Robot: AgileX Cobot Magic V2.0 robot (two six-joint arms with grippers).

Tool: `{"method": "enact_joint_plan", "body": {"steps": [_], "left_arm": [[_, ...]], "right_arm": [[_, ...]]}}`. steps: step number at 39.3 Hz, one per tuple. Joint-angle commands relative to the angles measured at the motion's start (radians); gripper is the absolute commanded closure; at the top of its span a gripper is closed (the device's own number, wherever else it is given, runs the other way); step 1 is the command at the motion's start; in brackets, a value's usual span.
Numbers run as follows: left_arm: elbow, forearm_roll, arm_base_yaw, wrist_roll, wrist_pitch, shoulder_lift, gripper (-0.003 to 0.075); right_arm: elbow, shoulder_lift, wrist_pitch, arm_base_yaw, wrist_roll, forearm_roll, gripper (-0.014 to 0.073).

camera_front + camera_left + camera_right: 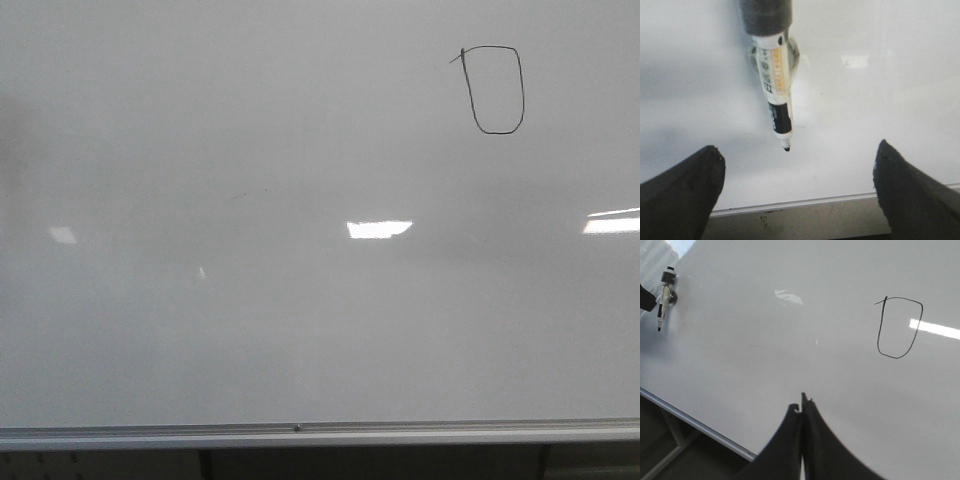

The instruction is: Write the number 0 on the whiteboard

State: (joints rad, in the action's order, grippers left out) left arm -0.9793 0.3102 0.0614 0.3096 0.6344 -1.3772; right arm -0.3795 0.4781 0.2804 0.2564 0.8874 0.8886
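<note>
The whiteboard (pixel 300 300) fills the front view. The number 0 (pixel 522 90), a thin black loop with a tick at its upper left corner, is at the board's upper right; it also shows in the right wrist view (pixel 880 327). No gripper shows in the front view. My left gripper (pixel 799 150) is open wide and holds nothing. A white marker (pixel 775 80) with a black tip sticks out of a grey holder above the jaws and points at the board (pixel 875 100). My right gripper (pixel 802 405) is shut and empty, to the lower left of the 0.
A silver rail (pixel 300 436) runs along the board's lower edge, also in the left wrist view (pixel 805 202) and the right wrist view (pixel 690 420). Bright light glints (pixel 378 229) lie on the board. The marker (pixel 662 300) shows far left in the right wrist view.
</note>
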Motion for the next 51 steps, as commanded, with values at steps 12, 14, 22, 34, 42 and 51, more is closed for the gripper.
{"method": "enact_joint_plan", "body": {"steps": [12, 14, 22, 34, 42, 51], "left_arm": [[0.215, 0.019, -0.002, 0.000, -0.149, 0.443, 0.0206], [0.257, 0.019, -0.002, 0.000, -0.170, 0.508, 0.0249], [0.397, 0.019, -0.002, 0.000, -0.208, 0.734, 0.0424], [0.509, 0.019, -0.002, 0.000, -0.240, 0.982, 0.0711], [0.514, 0.019, -0.002, 0.000, -0.240, 1.019, 0.0739], [0.514, 0.040, -0.002, 0.000, -0.240, 1.019, 0.0739]], "right_arm": [[-0.025, 0.002, -0.042, 0.000, 0.011, 0.020, 0.0662], [-0.025, 0.002, -0.042, 0.000, 0.011, 0.020, 0.0662], [-0.025, 0.002, -0.042, 0.000, 0.011, 0.020, 0.0662], [-0.025, 0.002, -0.041, 0.000, 0.011, 0.020, 0.0662], [-0.025, 0.002, -0.041, 0.000, 0.011, 0.020, 0.0662], [-0.025, 0.002, -0.040, 0.000, 0.011, 0.020, 0.0662]]}}
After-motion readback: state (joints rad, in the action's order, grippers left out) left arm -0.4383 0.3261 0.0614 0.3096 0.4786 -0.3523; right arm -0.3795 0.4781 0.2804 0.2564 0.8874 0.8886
